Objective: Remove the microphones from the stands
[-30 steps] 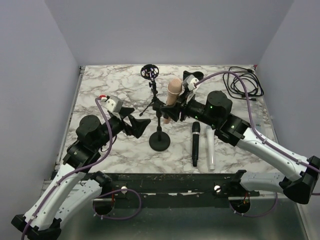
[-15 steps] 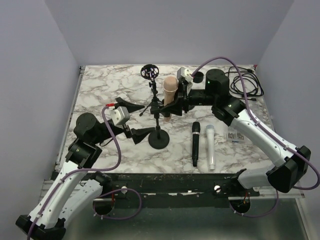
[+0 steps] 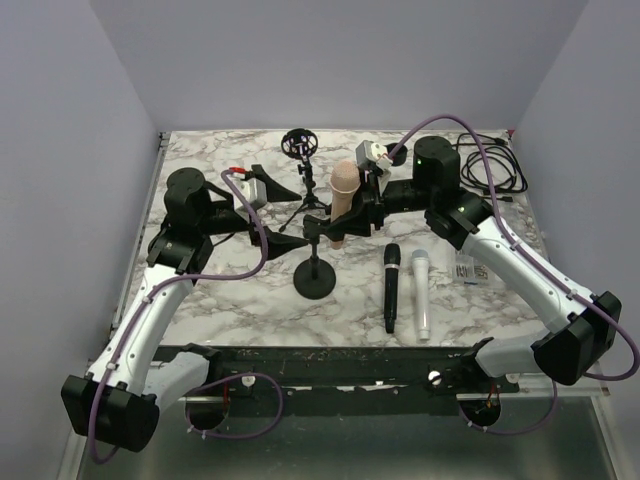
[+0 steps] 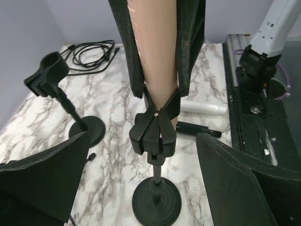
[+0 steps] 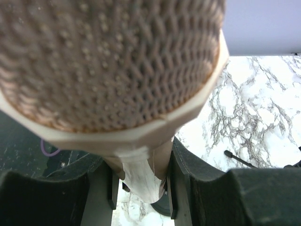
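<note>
The peach-coloured handheld microphone (image 3: 344, 183) stands close to upright, mesh head up, its lower body seated in the black plastic clip (image 4: 154, 134) at the top of the black round-based stand (image 3: 316, 281), near the middle of the white marbled tabletop (image 3: 250, 305). The right fingers (image 4: 128, 52) are closed on the microphone's body, one on each side, just above the clip. The right wrist view shows the body pinched between them under the big mesh head. The long axis runs up out of the clip and the grip crosses it from the right, which I judge suits a pull upward along that axis.

The left fingers (image 4: 44, 181) are spread wide and hold nothing. They reach in from the left with the clip at the stand's top ahead of and between their tips, near it but not touching. They look placed to close on the clip and steady the stand while the right arm lifts. The risk I see is the light stand rising with the microphone if the clip holds tight.

As for holders, this clip holds the peach microphone, while the clip of a second black stand (image 4: 47, 77), further back, is empty. A slim black microphone (image 3: 391, 285) and a white microphone (image 3: 421, 293) lie side by side on the tabletop right of the stand, and a coiled black cable (image 3: 490, 165) sits at the far right
</note>
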`<move>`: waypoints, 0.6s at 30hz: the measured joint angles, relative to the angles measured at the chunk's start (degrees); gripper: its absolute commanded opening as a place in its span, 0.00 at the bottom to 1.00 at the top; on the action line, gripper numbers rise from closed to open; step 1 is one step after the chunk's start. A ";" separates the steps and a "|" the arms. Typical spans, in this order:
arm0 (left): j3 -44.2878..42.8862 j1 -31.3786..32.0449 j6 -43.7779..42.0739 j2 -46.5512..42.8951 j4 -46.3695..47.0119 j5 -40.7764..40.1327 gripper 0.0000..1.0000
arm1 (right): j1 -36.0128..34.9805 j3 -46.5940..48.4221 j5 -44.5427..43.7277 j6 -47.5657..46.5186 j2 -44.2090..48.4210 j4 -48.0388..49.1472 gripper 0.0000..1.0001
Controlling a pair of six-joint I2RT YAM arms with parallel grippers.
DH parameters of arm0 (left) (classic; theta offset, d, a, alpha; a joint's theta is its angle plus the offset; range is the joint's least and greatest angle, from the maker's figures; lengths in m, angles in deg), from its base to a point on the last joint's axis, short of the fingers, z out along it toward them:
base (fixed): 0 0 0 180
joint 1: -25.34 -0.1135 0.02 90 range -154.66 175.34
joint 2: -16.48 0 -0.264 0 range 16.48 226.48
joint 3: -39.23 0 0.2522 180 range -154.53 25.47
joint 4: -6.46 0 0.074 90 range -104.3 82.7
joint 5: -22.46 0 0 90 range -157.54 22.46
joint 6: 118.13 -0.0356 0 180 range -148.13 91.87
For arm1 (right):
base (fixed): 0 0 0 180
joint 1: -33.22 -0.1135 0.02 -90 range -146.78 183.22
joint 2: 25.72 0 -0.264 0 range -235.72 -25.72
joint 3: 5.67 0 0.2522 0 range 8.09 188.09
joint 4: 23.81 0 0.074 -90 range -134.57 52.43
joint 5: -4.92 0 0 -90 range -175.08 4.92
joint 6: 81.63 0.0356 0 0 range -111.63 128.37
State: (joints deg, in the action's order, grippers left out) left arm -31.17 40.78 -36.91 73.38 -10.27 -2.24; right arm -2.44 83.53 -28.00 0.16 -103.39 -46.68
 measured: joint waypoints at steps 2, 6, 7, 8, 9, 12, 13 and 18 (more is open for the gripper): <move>0.55 0.00 1.18 1.05 1.05 2.25 0.98 | 0.00 0.00 0.15 0.00 0.00 -0.02 0.01; 2.08 0.07 2.80 1.81 3.41 5.05 0.97 | 0.00 0.00 0.33 0.00 -0.02 0.00 0.01; 2.27 0.07 2.97 2.21 3.93 5.38 0.96 | 0.00 0.00 0.39 0.00 -0.04 0.00 0.01; 2.40 0.13 3.19 2.69 4.50 5.55 0.95 | 0.00 0.00 0.44 0.00 -0.07 0.00 0.01; 2.49 0.24 3.56 3.10 5.07 5.73 0.95 | 0.00 0.00 0.48 0.00 -0.13 0.02 0.01; 2.91 0.44 5.27 4.68 7.69 6.19 0.91 | 0.00 0.11 0.55 0.02 -0.48 0.28 0.01; 3.02 0.44 5.60 4.90 8.22 6.23 0.89 | 0.00 0.20 0.59 0.02 -0.66 0.39 0.01; 3.69 0.66 7.69 5.66 12.04 6.56 0.67 | 0.00 0.35 0.61 0.02 -0.92 0.50 0.01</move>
State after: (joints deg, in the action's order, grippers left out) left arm -27.48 41.44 -29.21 79.04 1.78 4.32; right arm -2.44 83.88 -27.39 0.19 -104.31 -46.17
